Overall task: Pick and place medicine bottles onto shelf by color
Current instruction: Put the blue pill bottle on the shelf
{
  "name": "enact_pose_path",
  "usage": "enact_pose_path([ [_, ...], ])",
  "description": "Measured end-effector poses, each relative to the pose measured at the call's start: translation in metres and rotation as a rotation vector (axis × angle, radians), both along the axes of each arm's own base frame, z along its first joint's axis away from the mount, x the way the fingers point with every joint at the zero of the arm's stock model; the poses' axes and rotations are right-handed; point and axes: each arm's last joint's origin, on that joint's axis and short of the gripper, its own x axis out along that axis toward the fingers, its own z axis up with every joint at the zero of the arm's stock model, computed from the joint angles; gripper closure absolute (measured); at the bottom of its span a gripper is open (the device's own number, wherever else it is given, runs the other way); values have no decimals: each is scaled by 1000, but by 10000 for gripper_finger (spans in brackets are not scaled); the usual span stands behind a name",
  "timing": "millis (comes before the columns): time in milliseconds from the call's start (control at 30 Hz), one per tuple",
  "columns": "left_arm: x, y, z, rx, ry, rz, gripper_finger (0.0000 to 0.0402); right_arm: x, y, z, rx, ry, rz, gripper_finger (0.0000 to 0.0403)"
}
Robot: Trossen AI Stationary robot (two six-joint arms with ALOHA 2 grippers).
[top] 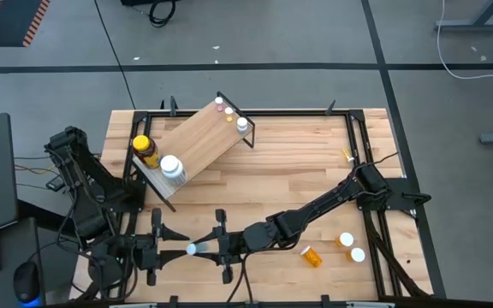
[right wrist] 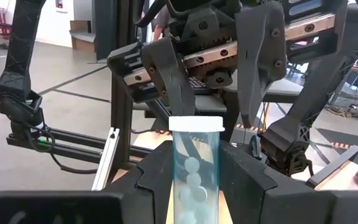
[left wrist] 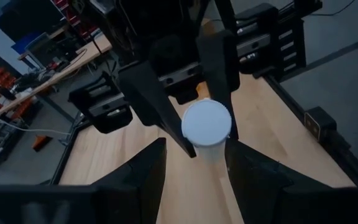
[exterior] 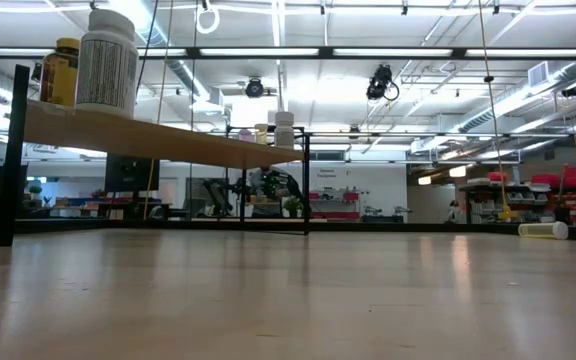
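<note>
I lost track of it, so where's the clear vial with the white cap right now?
In the high view the clear vial is near the table's front edge, between the left claw and right claw, which holds it.

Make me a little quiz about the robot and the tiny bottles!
1. True or false: the right gripper has its jaws shut on the clear vial.
2. The orange vial on the table is: A) standing upright, B) lying on its side, C) inside the left gripper.
3. Fill in: the amber jar stands on the ____.

Key: 1 true; 2 B; 3 shelf.
</note>
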Motion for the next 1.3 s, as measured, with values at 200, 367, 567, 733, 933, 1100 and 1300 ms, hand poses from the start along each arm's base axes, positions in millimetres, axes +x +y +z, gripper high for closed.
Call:
enact_pose_path([
  [200, 0, 0, 1, 6, -5, -4, 230, 0, 0, 0, 0, 1, 2, 273],
  [367, 0, 0, 1, 6, -5, -4, 230, 0, 0, 0, 0, 1, 2, 273],
  [567, 0, 0, 1, 5, -5, -5, 230, 0, 0, -1, 28, 13, 24, 273],
  [733, 3, 1, 1, -2, -7, 9, 230, 0, 0, -1, 38, 19, 43, 273],
  [933, 5, 3, 1, -3, -7, 18, 230, 0, 0, -1, 38, 20, 42, 273],
  [1100, 5, 3, 1, -3, -7, 19, 230, 0, 0, -1, 38, 19, 42, 273],
  [1300, 4, 3, 1, -2, -6, 17, 230, 0, 0, -2, 32, 20, 38, 273],
])
